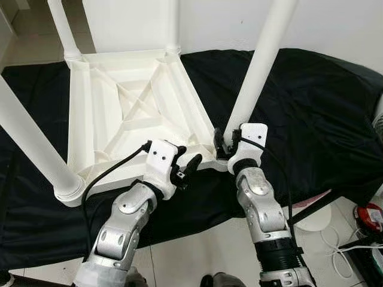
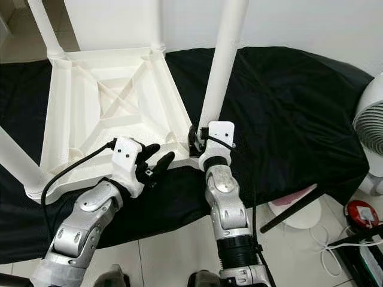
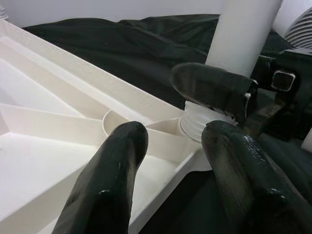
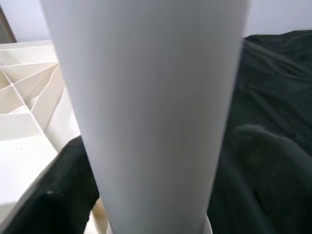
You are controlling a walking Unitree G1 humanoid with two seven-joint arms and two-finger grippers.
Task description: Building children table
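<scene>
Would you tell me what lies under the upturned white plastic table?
A black cloth spreads beneath the upturned white plastic table; whatever supports that cloth is covered.

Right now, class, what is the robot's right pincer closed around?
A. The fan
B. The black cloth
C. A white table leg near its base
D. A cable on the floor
C: the right pincer sits at the foot of the white table leg, and the right wrist view shows a black finger on either side of it.
</scene>
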